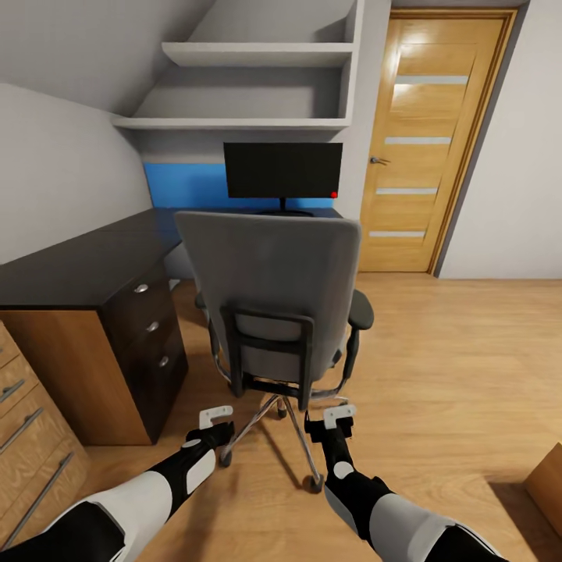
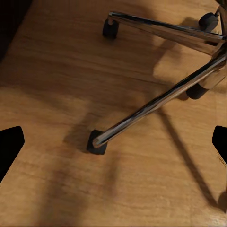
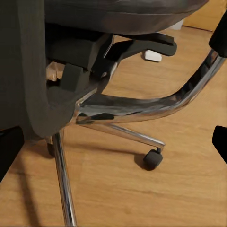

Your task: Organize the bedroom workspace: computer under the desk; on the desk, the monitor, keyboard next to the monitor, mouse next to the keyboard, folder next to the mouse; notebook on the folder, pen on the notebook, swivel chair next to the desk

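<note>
The grey swivel chair (image 1: 273, 289) stands with its tall back toward me, in front of the black-topped desk (image 1: 78, 265). The monitor (image 1: 282, 169) stands upright at the desk's far end, a red dot at its lower corner. The chair's back hides the seat, so the folder is hidden. My left gripper (image 1: 216, 417) hangs open, low over the floor beside the chair's metal star base (image 2: 156, 101) and a castor (image 2: 96, 143). My right gripper (image 1: 338, 416) is open too, low behind the chair, facing the seat's underside (image 3: 85, 52) and a curved chrome armrest support (image 3: 156, 101).
The desk's black drawer unit (image 1: 152, 328) with silver knobs is at the left, with light-wood drawers (image 1: 23, 421) nearer me. An oak door (image 1: 433, 140) is shut at the back right. A brown box corner (image 1: 546, 480) sits at the lower right. Open wood floor lies right of the chair.
</note>
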